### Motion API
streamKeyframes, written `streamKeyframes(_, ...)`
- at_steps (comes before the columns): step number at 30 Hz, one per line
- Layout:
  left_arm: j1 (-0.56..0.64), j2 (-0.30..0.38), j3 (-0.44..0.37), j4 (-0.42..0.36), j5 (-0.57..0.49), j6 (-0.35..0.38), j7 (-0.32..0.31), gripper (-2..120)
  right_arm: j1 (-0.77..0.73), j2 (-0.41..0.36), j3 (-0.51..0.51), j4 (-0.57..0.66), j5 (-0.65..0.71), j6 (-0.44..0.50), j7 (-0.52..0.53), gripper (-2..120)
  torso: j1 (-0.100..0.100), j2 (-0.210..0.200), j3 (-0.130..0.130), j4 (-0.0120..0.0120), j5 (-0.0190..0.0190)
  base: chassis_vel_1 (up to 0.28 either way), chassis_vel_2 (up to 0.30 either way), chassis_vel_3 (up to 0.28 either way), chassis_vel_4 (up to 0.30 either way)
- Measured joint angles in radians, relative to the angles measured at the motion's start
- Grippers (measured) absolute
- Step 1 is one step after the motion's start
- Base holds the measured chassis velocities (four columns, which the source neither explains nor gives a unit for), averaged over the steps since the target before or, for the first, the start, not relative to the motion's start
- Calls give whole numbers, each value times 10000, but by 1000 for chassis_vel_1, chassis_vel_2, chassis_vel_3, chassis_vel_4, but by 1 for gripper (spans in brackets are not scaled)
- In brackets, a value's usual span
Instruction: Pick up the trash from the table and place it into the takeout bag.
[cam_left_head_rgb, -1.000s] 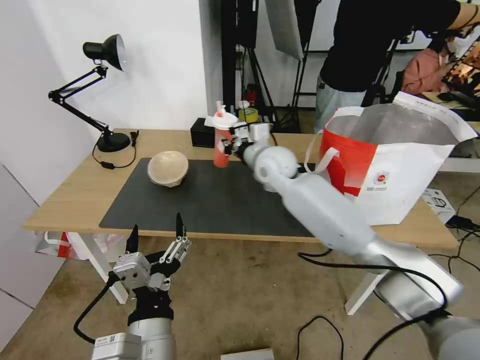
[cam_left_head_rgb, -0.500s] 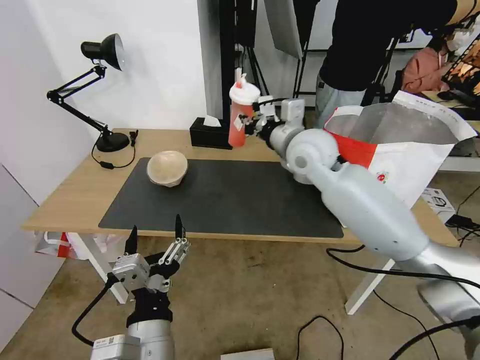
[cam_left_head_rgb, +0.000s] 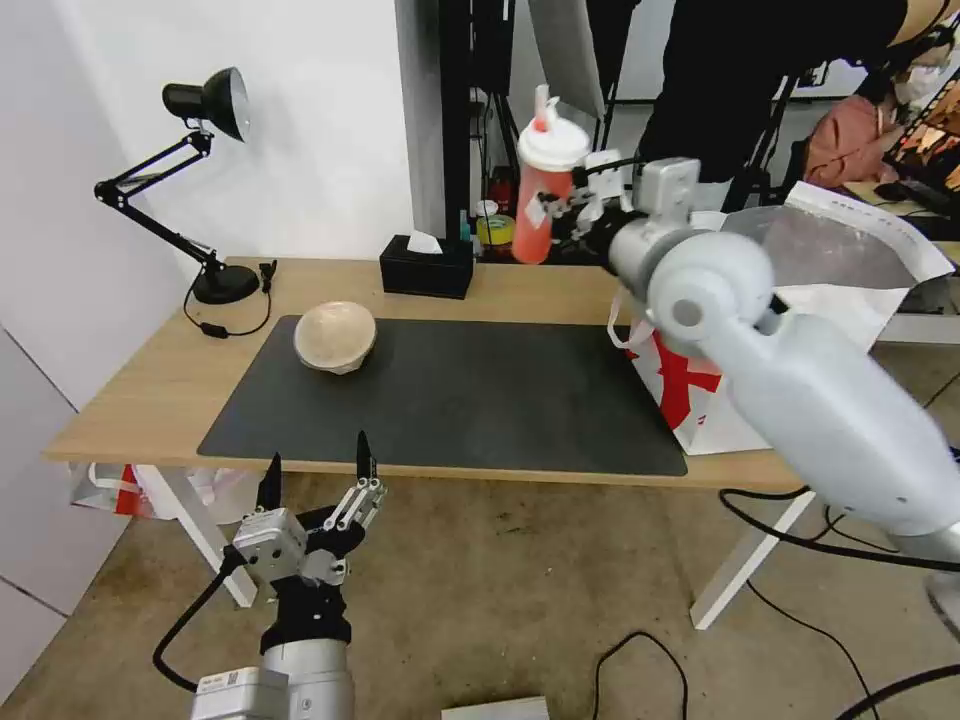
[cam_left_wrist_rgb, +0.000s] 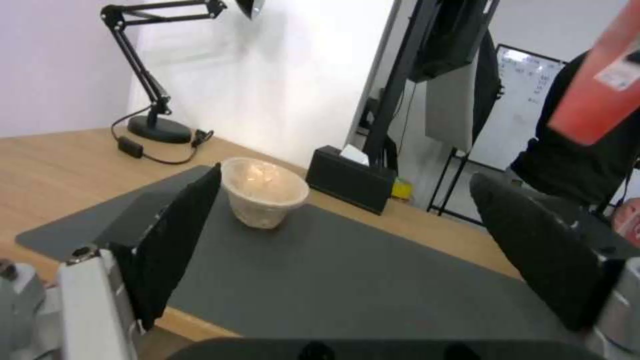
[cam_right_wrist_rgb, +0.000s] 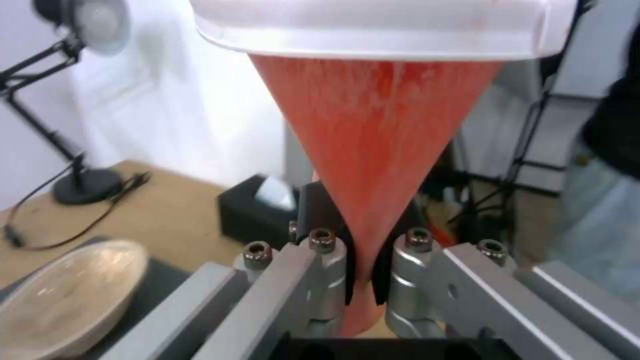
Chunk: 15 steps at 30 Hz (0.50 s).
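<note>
R gripper (cam_left_head_rgb: 572, 212) has its fingers clamped on the red cup (cam_left_head_rgb: 541, 190), held high over worktop's (cam_left_head_rgb: 140, 380) far edge, near takeout bag (cam_left_head_rgb: 800, 290) at R end. Step: carrying to bag. Next: get over the opening, then release. L gripper (cam_left_head_rgb: 318, 470) idle below near edge, fingers spread, empty. Beige bowl (cam_left_head_rgb: 335, 336) waits on mat's (cam_left_head_rgb: 470, 410) far-L corner.

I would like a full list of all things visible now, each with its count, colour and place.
cup: one, red with white lid and straw, held in the air above the table's far edge.
paper bowl: one, beige, on the mat's far left corner.
takeout bag: one, white and red, silver lining, on the table's right end.
mat: one, dark grey, on the table.
table: one, light wood.
tissue box: one, black, far edge.
desk lamp: one, black, far left corner.
right gripper: jaws shut on the cup.
left gripper: jaws open, below the table's near edge.
</note>
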Motion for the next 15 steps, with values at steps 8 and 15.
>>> streamKeyframes(8,-22,19,7,6,-1,2,1,100,4,-677,607,163,137,-72,153,3,0,0,0,0,0,0,0,0,0)
streamKeyframes(15,-27,38,32,29,-6,3,2,100,-141,-1386,1519,-60,507,46,-37,3,0,0,0,0,0,0,0,0,0)
